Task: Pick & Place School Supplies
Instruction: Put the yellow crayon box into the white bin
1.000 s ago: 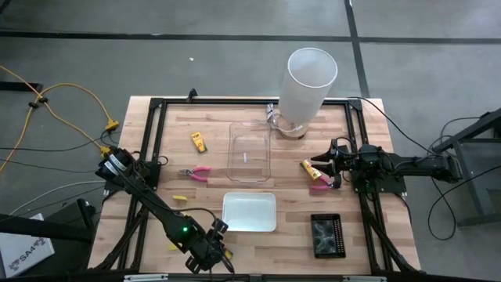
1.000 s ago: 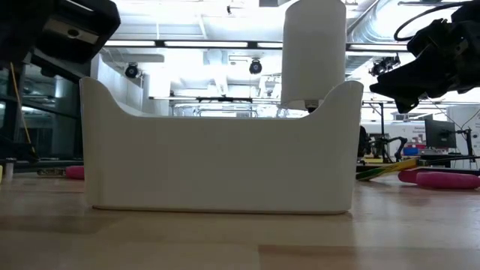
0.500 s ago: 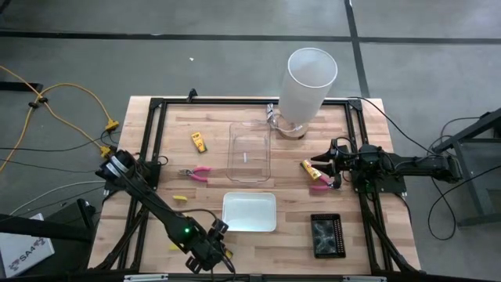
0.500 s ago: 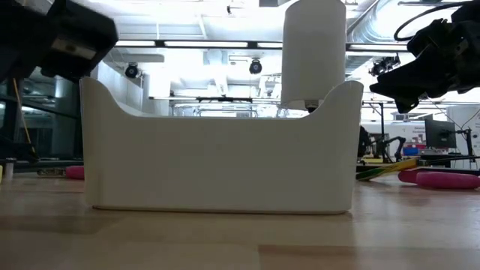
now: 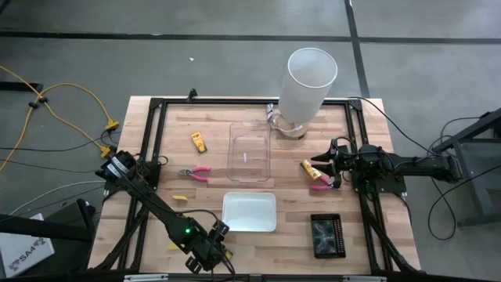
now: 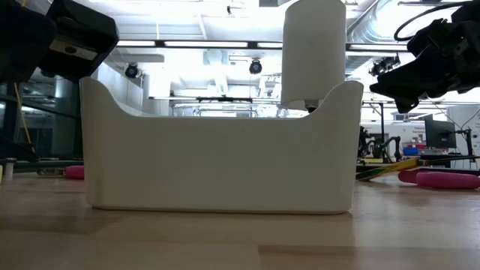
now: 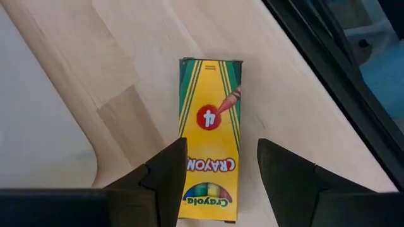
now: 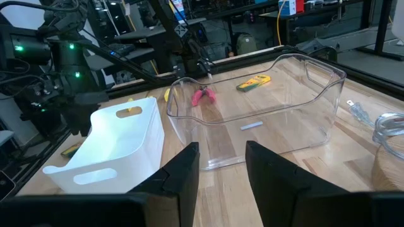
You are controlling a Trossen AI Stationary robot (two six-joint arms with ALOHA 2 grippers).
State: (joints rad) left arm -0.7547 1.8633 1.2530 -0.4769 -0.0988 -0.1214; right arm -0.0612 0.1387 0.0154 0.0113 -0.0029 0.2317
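Observation:
A yellow crayon packet (image 7: 210, 132) with green edges lies flat on the wood near the table's front edge. My left gripper (image 7: 221, 170) hangs over it, open. Its two fingers stand either side of the packet's near end; I cannot tell whether they touch it. In the high view this gripper (image 5: 213, 252) is at the near edge, left of centre. Another yellow packet (image 5: 199, 142) and pink-handled scissors (image 5: 194, 173) lie at the left. A third packet (image 5: 311, 166) and pink scissors (image 5: 319, 185) lie by my right gripper (image 5: 333, 164), which waits open at the right.
A white tray (image 5: 249, 211) stands just beyond my left gripper, with a clear tray (image 5: 249, 151) behind it. A black tray (image 5: 326, 235) sits near right, and a tall white cylinder (image 5: 307, 90) stands at the far edge. Small yellow blocks (image 5: 180, 198) lie at the left.

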